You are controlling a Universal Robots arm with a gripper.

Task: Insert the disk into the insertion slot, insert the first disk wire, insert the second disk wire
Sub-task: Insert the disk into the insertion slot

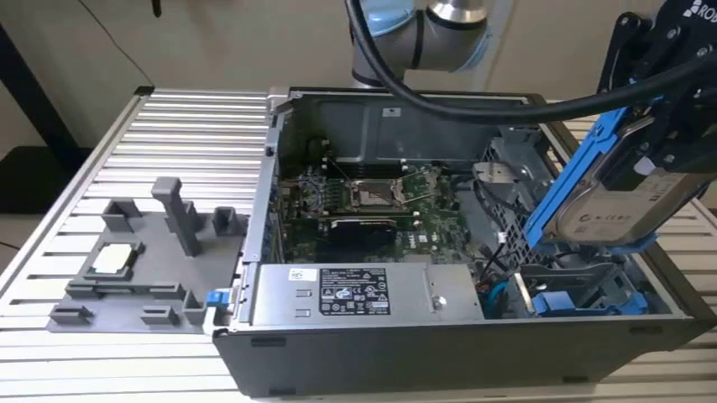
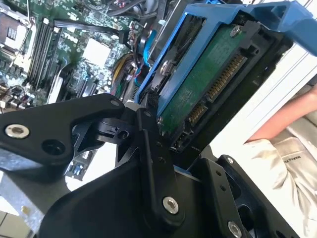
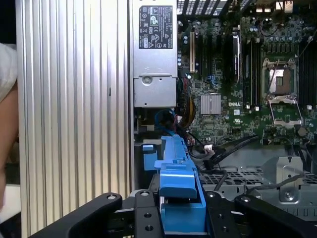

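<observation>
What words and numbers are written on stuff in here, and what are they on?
Motherboard: "DELL".
Disk, pale label: letters too small to read.
Power supply box, dark label: print too small to read.
Power supply box, small white sticker: too small to read.

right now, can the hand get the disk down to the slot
Probably yes: the hand holds the disk tilted above the slot, with nothing seen between them, though cables lie close by.

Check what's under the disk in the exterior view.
Below the tilted disk, gripped by the pincer: the insertion slot, blue parts inside. Part of the slot behind the disk is covered.
</observation>
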